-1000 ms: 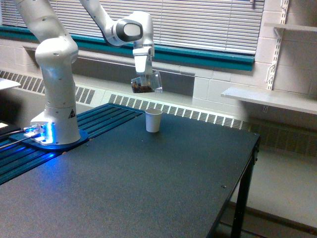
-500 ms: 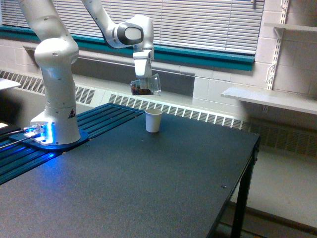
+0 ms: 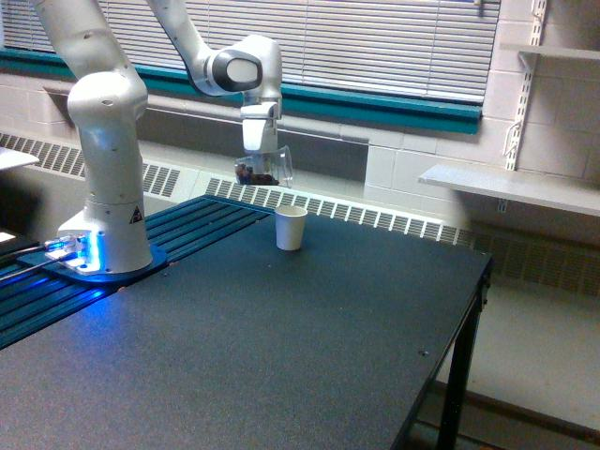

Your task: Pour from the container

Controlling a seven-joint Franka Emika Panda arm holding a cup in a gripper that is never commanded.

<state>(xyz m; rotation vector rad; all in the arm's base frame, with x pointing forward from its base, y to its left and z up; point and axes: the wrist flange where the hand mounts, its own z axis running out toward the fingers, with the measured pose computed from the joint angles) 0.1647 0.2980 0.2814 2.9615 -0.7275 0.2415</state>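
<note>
You are looking at a dark, finely speckled table (image 3: 309, 347) that fills most of the exterior view, with its right edge and one black leg showing at the exterior view's right. At the table's far left lies a strip of dark blue slatted panel (image 3: 202, 220), and on it stands the white arm base (image 3: 103, 225), lit blue at its foot.

The arm reaches up and over to the right. Its gripper (image 3: 256, 155) points sideways, fingers closed on the container (image 3: 262, 171), a small clear cup with brown bits showing low inside. The container hangs in the air, tilted, with its mouth toward the right. It is above the table's far edge, up and a little left of the white paper cup (image 3: 291, 228); the two are apart.

The white paper cup stands upright on the table, near the far edge, just right of the slatted panel.

Behind the table you have a long white baseboard vent (image 3: 375, 217) running along a pale block wall (image 3: 412, 150). Above it sits a teal window sill (image 3: 375, 105) under closed horizontal blinds (image 3: 375, 42). At the far right, white shelves (image 3: 511, 187) hang on slotted wall tracks. The floor (image 3: 534, 347) right of the table is pale.
</note>
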